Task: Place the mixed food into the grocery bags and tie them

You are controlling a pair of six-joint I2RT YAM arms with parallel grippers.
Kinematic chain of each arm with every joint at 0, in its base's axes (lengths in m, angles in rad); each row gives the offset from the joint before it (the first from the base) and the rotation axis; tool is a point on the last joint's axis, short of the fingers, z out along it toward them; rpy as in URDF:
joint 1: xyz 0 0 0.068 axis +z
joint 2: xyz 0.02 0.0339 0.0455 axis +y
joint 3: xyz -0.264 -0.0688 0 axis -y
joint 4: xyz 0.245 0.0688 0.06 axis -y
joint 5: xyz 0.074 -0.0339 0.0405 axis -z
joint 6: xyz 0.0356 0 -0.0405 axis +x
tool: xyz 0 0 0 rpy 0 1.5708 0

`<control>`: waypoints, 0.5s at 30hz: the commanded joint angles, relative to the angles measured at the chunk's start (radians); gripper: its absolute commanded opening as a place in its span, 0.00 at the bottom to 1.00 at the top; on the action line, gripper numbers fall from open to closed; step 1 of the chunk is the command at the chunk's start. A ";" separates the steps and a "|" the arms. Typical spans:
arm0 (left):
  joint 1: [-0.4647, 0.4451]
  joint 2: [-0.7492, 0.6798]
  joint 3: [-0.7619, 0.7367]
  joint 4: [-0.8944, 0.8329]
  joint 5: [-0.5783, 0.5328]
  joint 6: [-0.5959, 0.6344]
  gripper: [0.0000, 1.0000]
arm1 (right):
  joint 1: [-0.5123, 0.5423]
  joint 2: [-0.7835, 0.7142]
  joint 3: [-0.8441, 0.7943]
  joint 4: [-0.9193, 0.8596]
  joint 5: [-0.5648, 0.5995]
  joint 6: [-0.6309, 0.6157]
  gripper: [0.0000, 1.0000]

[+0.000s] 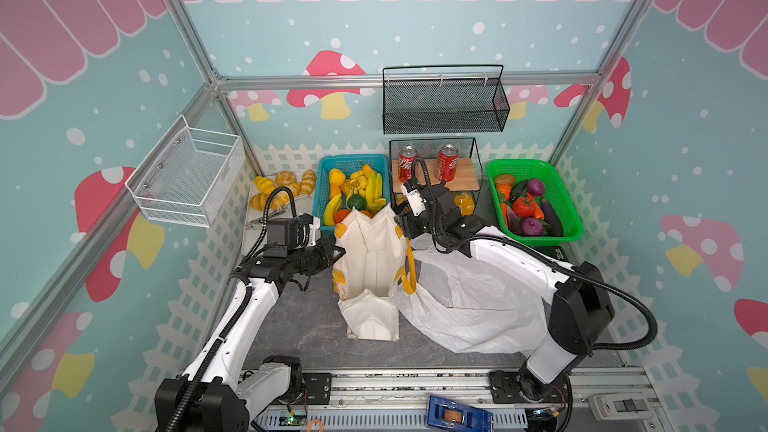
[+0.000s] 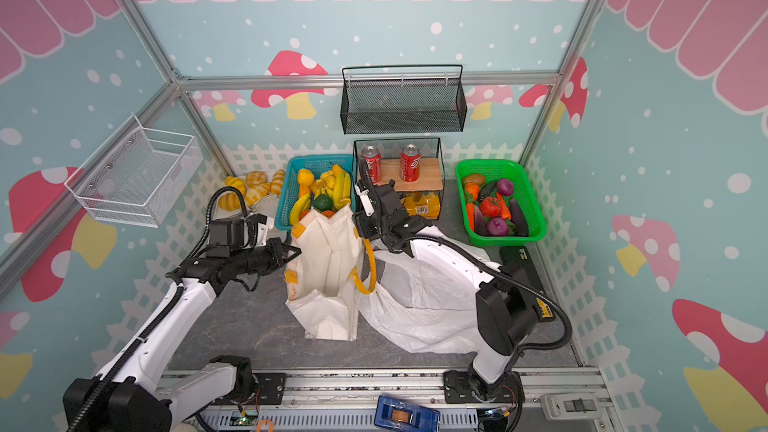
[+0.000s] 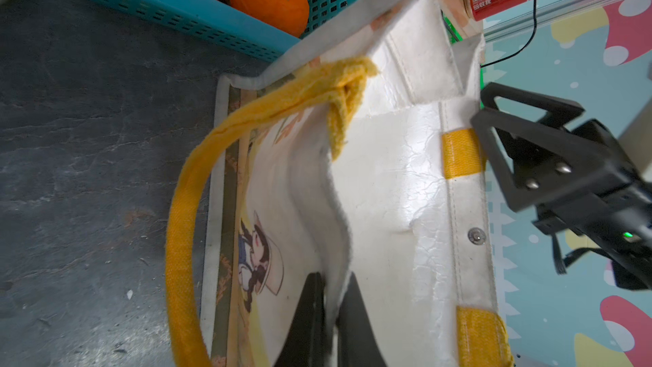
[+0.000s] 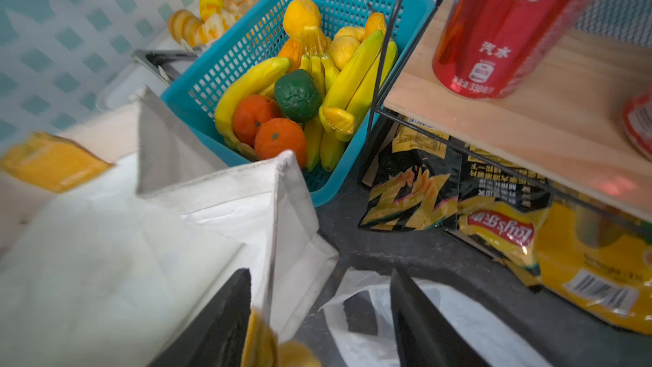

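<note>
Grocery bags, two, neither showing any food inside. Item one: canvas tote (image 1: 370,259), cream, stiff woven outside, glossy crackled lining, gusseted sides, yellow webbing handles. It stands upright mid-tabletop with its mouth open. Left gripper (image 3: 330,287) has its fingers pressed together on the tote's left wall, the cloth pinched between them. Right gripper (image 4: 317,312) sits at the opposite rim with fingers spread; the wall and a yellow handle lie between them, ungripped. Item two: plastic carrier bag (image 1: 469,305), thin, white and crinkled, slumped flat between the tote and the tabletop's right edge, mouth collapsed. Mixed food lies along the back edge. The black-and-yellow packet (image 4: 412,192) and orange-yellow packet (image 4: 582,259), slick foil pillows, sit beneath the wooden shelf of a wire rack (image 1: 428,147). The toy vegetables (image 1: 532,205), hard moulded plastic, are in a green basket (image 1: 519,162) at the back right corner. Hazards, as judged: held by one wall only, the tote may fold along its gussets or tip. The loose handle could snag a spread finger. The packets may slip or crush under a hard pinch, and the rack's wires crowd any reach. The limp carrier bag offers no opening to drop into.
</note>
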 commanded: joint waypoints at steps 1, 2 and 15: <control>0.000 0.001 -0.022 0.042 -0.051 -0.016 0.00 | -0.055 -0.151 -0.095 0.017 -0.131 0.007 0.85; -0.001 -0.002 -0.025 0.046 -0.055 -0.014 0.00 | -0.089 -0.185 -0.136 0.030 -0.172 0.026 0.86; 0.000 -0.026 -0.040 0.063 -0.065 -0.005 0.00 | -0.246 -0.024 -0.515 0.791 -0.181 0.647 0.76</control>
